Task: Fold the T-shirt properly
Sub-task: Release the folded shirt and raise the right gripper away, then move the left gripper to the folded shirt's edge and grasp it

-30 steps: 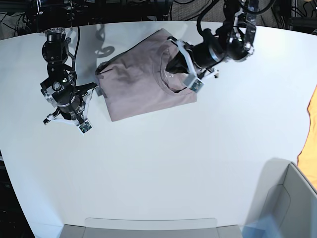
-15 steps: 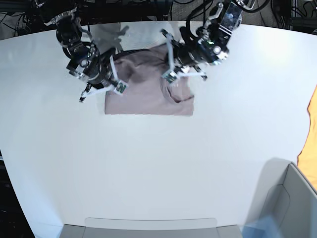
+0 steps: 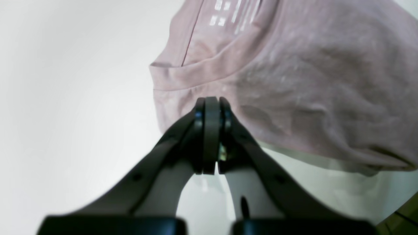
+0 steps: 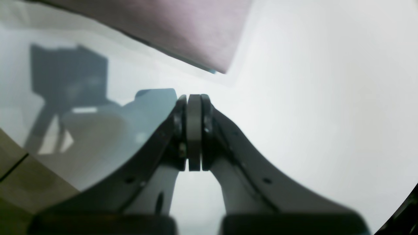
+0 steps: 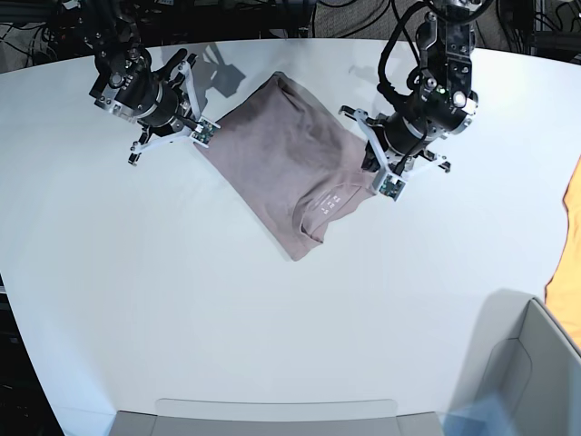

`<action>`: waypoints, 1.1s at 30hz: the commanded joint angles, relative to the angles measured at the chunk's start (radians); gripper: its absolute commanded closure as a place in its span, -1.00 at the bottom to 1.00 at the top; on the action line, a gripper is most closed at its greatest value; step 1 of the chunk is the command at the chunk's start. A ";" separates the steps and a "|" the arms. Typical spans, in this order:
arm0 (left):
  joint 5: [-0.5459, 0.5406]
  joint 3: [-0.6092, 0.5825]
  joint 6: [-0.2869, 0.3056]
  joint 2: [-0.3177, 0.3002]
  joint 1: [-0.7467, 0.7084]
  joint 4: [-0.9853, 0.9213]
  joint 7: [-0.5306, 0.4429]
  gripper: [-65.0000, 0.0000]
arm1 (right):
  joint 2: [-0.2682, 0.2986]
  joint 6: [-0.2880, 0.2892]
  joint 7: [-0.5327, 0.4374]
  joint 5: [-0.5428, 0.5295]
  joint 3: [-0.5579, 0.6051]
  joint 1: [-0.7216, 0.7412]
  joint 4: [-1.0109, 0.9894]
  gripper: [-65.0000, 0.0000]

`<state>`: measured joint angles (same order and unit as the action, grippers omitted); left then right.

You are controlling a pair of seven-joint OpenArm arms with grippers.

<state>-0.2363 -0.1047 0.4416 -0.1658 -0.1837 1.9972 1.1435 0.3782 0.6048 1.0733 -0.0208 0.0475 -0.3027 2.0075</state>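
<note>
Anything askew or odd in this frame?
The folded T-shirt lies turned diagonally on the table, one corner pointing toward the camera, rather than square. The left gripper and right gripper are both shut beside it, holding nothing. An orange cloth pokes in at the table's edge.

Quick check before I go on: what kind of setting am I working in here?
Most likely a robotics lab bench, not a home. A bare white table holds just the folded T-shirt, and dark racks with tangled cables run along the far edge.
</note>
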 commanded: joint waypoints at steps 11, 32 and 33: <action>-0.059 -0.516 0.006 -0.042 0.011 0.017 -0.012 1.00 | 0.015 -0.003 -0.008 -0.001 -0.369 -0.025 -0.078 1.00; -0.068 -0.007 0.004 -0.077 -0.050 0.037 0.039 1.00 | 0.011 -0.003 -0.009 -0.001 -0.377 -0.026 -0.084 1.00; -0.073 -0.014 0.006 -0.074 -0.063 0.044 0.036 1.00 | 0.011 -0.003 -0.009 -0.001 -0.377 -0.026 -0.084 1.00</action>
<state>-0.3115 -0.1200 0.4461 -0.2333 -0.2424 2.0285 1.1812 0.3763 0.6044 1.0706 -0.0235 -0.3206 -0.3351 1.9091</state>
